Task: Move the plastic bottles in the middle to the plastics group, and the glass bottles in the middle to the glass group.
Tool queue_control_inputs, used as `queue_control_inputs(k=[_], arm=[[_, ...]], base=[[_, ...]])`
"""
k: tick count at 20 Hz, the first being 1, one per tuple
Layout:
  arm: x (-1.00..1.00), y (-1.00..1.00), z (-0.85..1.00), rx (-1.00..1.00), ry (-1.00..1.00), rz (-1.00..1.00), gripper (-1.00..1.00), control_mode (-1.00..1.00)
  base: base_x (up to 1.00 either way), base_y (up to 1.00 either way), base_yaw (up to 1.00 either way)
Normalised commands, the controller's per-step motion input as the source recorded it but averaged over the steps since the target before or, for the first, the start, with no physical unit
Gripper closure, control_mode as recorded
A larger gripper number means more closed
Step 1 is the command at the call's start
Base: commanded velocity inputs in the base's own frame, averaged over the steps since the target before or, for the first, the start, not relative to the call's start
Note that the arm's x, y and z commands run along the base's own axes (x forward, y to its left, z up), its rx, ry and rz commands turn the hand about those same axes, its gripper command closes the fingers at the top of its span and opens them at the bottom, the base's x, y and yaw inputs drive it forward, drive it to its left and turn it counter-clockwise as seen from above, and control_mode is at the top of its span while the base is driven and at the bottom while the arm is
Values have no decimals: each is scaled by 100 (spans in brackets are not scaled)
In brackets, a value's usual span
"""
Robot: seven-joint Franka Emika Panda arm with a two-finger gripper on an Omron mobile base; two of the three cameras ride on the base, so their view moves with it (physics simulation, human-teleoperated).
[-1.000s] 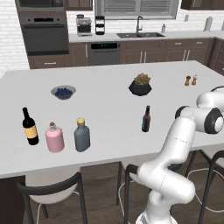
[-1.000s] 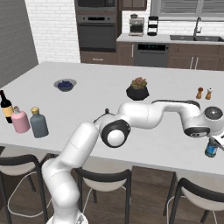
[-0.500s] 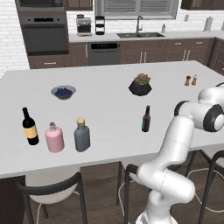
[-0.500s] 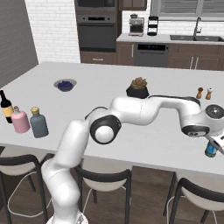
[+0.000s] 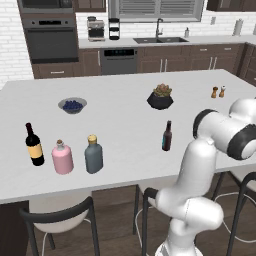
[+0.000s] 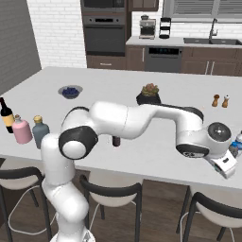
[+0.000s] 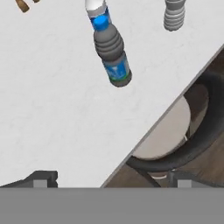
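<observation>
While the fingers stand wide apart and hold nothing at the bottom of the hand view, the water bottle stands free on the white worktop near the top. The arm has pulled back a little, so this bottle looks set down; the dark beer bottle still waits mid-frame in the left base view.

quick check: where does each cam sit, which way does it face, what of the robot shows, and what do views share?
Left base view: behind the arm on its left, facing the island counter and the kitchen wall beyond; white arm rises at lower right.
Right base view: behind on its right, same counter; arm sweeps from lower left to the open claw at the right edge.
Hand view: on the hand, looking down at the water bottle near the counter edge; claw tips at the bottom.
Shared: both base views show the pink bottle and plant pot.
</observation>
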Motion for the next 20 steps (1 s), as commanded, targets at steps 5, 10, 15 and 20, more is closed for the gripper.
queue_control_inputs(k=[5, 10, 15, 20], arm=[[-76, 100, 36, -2, 0, 20, -100, -100], [-52, 100, 30, -6, 0, 35, -100, -100], [-37, 100, 44, -11, 0, 40, -100, -100], [-34, 100, 49, -13, 0, 39, -100, -100]], base=[[0, 0, 0], [0, 0, 0], [0, 0, 0], [0, 0, 0]])
